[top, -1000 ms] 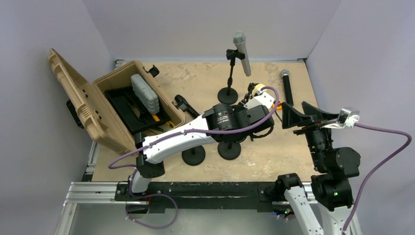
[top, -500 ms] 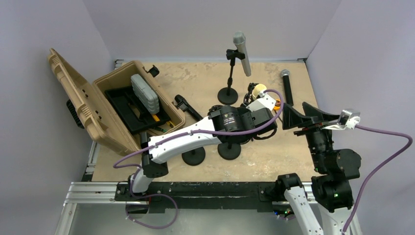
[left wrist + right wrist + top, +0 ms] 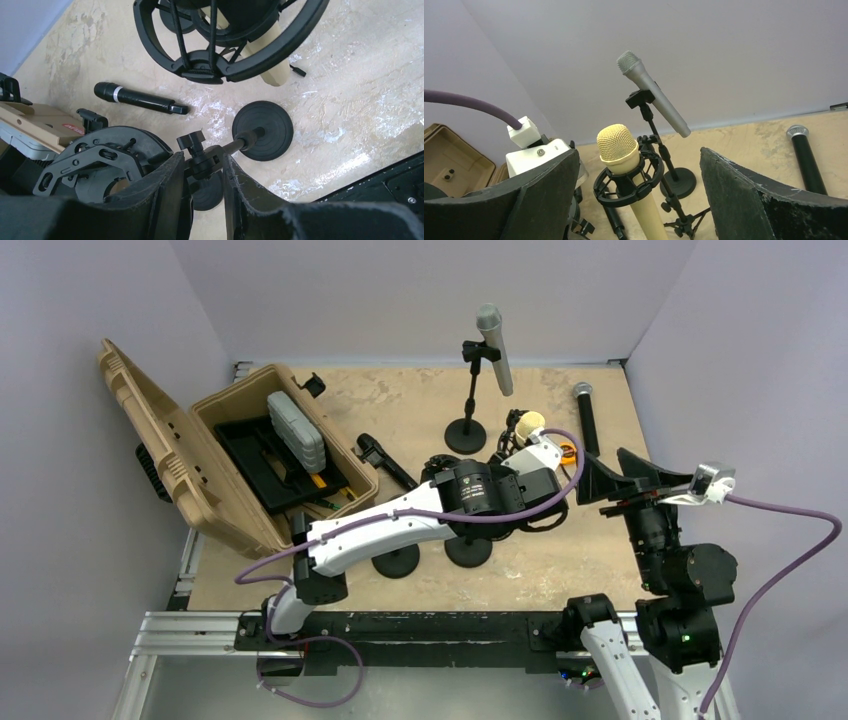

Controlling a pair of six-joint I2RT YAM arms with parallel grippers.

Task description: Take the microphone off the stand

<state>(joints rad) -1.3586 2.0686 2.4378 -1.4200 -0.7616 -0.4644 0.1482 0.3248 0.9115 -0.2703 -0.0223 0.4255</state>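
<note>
My left claw (image 3: 202, 162) is clenched on the stand (image 3: 262, 131). Both pads press the black joint at the top of its rod, just under the small knob, and the rod runs down from there to a round base on the table (image 3: 350, 75). My left arm reaches from the near left across to the middle of the table.

The microphone (image 3: 529, 423), cream with a gold mesh head, sits upright in its black shock mount (image 3: 602, 189). It is right beside that grip, a little to the far side of my left wrist, and the mount's ring wraps around its body. From the left wrist, the mount fills the top of the view with the cream barrel showing through it.

My right claw (image 3: 638, 152) is released, its fingers spread wide. It hovers to the right of the microphone and apart from it. In the right wrist view the gold head shows between the fingers and touches neither.

Farther back, a silver microphone (image 3: 495, 345) leans in the clip of a second stand. A black microphone (image 3: 585, 418) lies flat at the far right of the table. An open tan case (image 3: 235, 445) stands at the left.
</note>
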